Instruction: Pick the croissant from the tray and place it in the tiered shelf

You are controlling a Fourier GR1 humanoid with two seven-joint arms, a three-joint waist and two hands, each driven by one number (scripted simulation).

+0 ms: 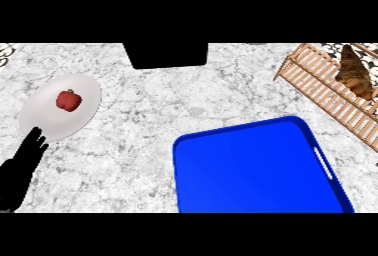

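Observation:
The brown croissant [354, 73] lies on the slatted wooden tiered shelf [319, 85] at the upper right of the head view. The blue tray [255, 172] sits on the marble counter at lower centre-right with nothing on it. My left hand [21, 167] shows at the lower left edge, black, fingers straight and pointing up toward the white plate, holding nothing. My right hand shows nowhere in the view.
A white plate [44, 120] with a red bell pepper [69, 100] on it stands at the left, just above my left hand. A dark rectangular block [166, 54] sits at the counter's far edge, top centre.

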